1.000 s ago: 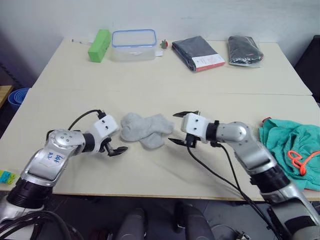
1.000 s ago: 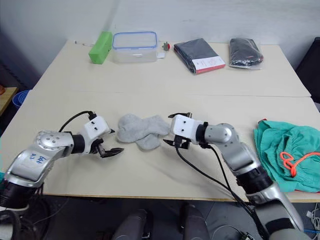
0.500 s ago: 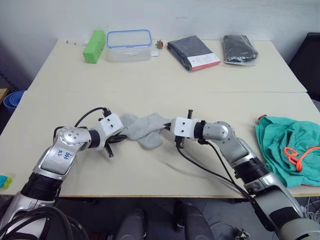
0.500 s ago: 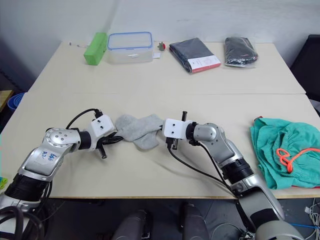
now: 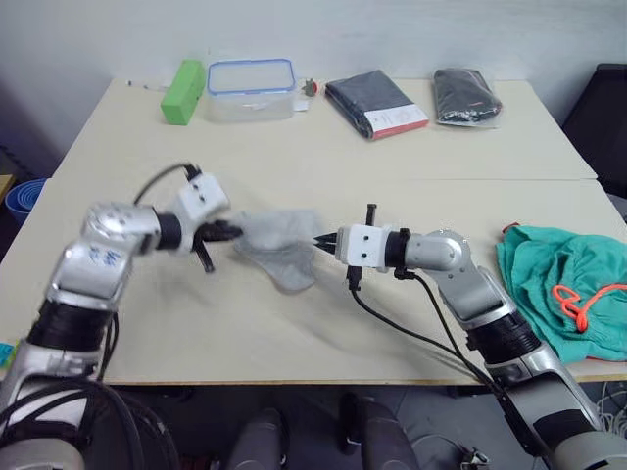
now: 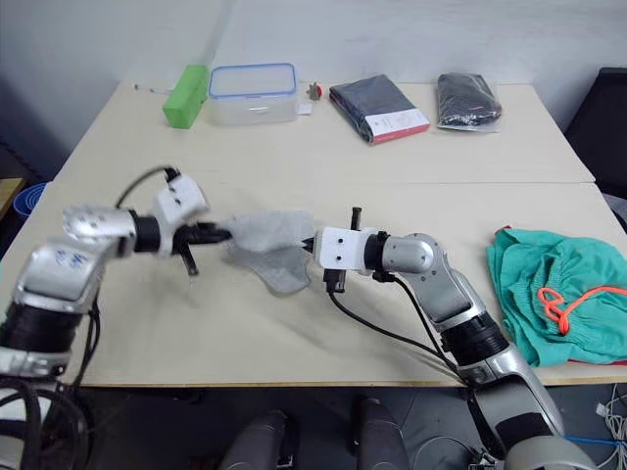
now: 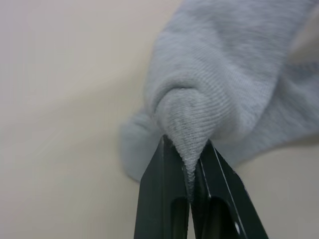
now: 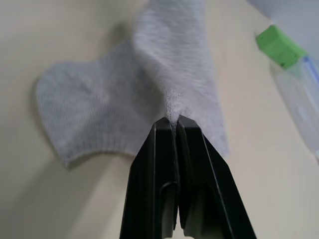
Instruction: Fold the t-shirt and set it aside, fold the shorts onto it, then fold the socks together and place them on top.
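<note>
The shorts point(image 5: 563, 299) lie bunched at the right edge of the table point(image 5: 323, 147), their orange drawstring on top, so the fold onto a shirt looks undone; no t-shirt can be made out. The socks point(image 5: 279, 245) sit in the middle of the near table, and this is where things have changed: a second ago both grippers stood apart from the grey fabric with fingers spread, and now each has closed in from its side. The left gripper point(image 7: 188, 164) pinches a ridge of sock between its fingers, and the right gripper point(image 8: 174, 127) is clamped on the opposite edge. The fabric is stretched and partly lifted between them, which suggests the sock folding has begun.
</note>
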Robot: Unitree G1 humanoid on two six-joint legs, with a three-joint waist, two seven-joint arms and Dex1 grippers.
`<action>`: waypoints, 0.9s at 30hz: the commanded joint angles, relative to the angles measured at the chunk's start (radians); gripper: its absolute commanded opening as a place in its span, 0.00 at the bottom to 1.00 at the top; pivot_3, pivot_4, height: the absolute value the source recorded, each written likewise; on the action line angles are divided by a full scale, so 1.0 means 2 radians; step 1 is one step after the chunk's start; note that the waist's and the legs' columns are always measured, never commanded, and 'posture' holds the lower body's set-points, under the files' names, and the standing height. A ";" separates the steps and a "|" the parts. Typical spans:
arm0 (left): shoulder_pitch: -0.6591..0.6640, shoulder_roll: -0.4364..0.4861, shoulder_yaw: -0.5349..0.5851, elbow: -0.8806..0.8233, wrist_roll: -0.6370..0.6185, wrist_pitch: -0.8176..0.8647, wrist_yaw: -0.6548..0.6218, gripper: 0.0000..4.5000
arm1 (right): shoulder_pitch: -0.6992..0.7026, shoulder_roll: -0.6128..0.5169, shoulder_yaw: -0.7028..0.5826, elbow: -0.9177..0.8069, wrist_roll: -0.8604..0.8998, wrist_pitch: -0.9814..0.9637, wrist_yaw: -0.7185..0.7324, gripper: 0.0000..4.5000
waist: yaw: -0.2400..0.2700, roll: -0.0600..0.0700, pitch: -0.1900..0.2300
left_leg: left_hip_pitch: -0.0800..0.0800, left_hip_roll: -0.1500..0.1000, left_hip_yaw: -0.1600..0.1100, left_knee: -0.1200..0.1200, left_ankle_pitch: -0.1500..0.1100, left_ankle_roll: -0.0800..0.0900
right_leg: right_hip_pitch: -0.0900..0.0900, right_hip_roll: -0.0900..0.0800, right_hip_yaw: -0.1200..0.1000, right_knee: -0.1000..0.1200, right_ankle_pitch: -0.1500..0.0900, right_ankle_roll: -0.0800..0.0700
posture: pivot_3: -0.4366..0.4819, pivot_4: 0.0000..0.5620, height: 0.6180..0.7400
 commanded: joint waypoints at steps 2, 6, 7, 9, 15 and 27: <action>-0.040 -0.006 -0.021 0.087 0.031 -0.067 -0.031 0.01 | 0.014 0.000 0.000 -0.046 0.003 0.021 0.007 0.00 | 0.000 0.000 0.000 | 0.000 0.000 0.001 0.000 0.000 0.000 | 0.000 0.000 0.001 0.000 0.000 0.000 | 0.48 0.27 1.00; -0.084 -0.021 -0.047 0.194 0.061 -0.141 -0.065 0.01 | 0.032 0.001 0.015 -0.073 0.002 0.034 0.021 0.00 | 0.000 0.000 0.000 | 0.000 0.000 0.001 0.001 0.000 0.000 | 0.000 0.001 0.000 0.001 0.000 0.000 | 0.48 0.27 1.00; -0.093 -0.025 -0.053 0.219 0.067 -0.160 -0.074 0.01 | 0.033 0.003 0.018 -0.075 0.001 0.036 0.021 0.00 | 0.000 0.000 0.000 | 0.000 0.000 0.001 0.001 0.000 0.000 | 0.000 0.001 0.001 0.001 0.000 0.000 | 0.48 0.27 1.00; -0.111 -0.034 -0.062 0.270 0.082 -0.193 -0.084 0.01 | 0.033 0.011 0.023 -0.069 -0.004 0.038 0.015 0.00 | 0.000 0.000 0.000 | 0.000 0.000 0.002 0.001 0.000 0.001 | 0.000 0.001 0.001 0.001 0.000 0.000 | 0.48 0.27 1.00; -0.141 -0.053 -0.067 0.360 0.108 -0.241 -0.107 0.01 | 0.035 0.029 0.051 -0.026 -0.030 0.022 0.009 0.00 | -0.001 0.000 0.000 | 0.000 0.000 0.002 0.001 -0.001 0.001 | 0.000 0.001 0.001 0.001 0.000 0.000 | 0.48 0.27 1.00; -0.148 -0.019 -0.049 0.361 0.104 -0.205 -0.205 0.31 | 0.029 0.051 0.054 -0.009 -0.013 0.032 0.031 0.29 | -0.002 0.000 0.000 | 0.000 0.001 0.002 0.001 -0.001 0.001 | -0.001 0.001 0.001 0.001 0.000 0.000 | 0.48 0.27 1.00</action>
